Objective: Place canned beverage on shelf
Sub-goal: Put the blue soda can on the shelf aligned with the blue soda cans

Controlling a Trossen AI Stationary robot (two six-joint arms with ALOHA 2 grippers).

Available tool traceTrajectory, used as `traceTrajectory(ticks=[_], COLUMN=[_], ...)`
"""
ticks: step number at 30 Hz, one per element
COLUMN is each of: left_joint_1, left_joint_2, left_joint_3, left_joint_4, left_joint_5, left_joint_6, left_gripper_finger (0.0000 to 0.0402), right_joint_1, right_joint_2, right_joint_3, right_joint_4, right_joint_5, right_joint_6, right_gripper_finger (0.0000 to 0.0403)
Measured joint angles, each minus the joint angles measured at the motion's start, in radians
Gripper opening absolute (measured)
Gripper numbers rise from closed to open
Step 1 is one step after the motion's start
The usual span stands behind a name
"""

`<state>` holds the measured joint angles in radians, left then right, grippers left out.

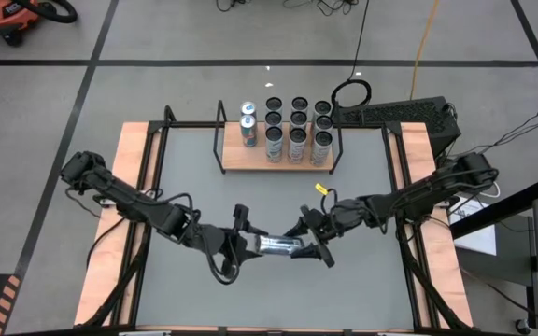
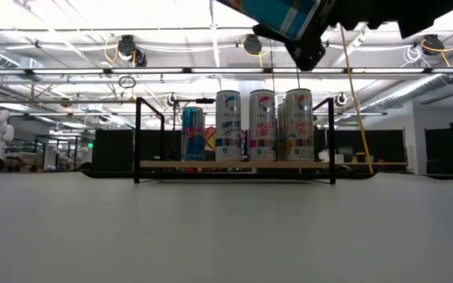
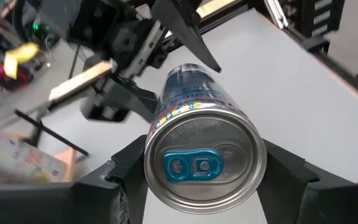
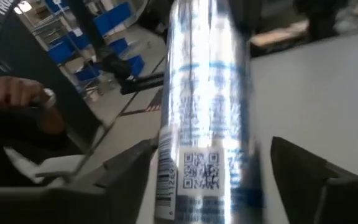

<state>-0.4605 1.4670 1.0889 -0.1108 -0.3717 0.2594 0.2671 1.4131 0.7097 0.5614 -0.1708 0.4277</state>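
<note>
Lying between both pincers, can [image 1: 278, 245], shelf [image 1: 278, 157] cans [image 1: 297, 131] beyond

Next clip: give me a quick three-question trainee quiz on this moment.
1. True or false: the can lies on the table.
2. Which grippers are at the can? A) left gripper only B) right gripper only C) both
3. What stands on the shelf?

Key: 1 false, it is held above the table; 2 C; 3 upright cans.
</note>
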Motion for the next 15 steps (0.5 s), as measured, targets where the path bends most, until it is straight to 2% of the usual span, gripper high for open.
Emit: traceTrajectory(ticks=[4, 7, 11, 15], left_joint_1=[-0.014, -0.016, -0.011, -0.010], left_joint_2=[0.000, 0.000, 0.000, 0.000], left_joint_3=[0.000, 0.000, 0.000, 0.000], left_joint_4=[-0.017, -0.029, -0.053, -0.065], left_joint_5=[-0.024, -0.054, -0.074, -0.092], left_joint_6=[-0.135, -0.263, -0.453, -0.562], left_gripper_finger=[0.0219, 0.0219, 0.0219, 0.0225], right_joint_1=[0.035, 0.081, 0.140, 0.181], right_joint_2=[-0.020, -0.023, -0.023, -0.021], right_joint_3=[0.001, 0.001, 0.001, 0.001], right_joint_4=[0.001, -0.006, -0.057, -0.094], right_joint_5=[0.106, 0.229, 0.405, 0.507], right_joint_6=[-0.105, -0.228, -0.355, -0.416], right_gripper_finger=[0.0301, 0.0322, 0.0329, 0.0329])
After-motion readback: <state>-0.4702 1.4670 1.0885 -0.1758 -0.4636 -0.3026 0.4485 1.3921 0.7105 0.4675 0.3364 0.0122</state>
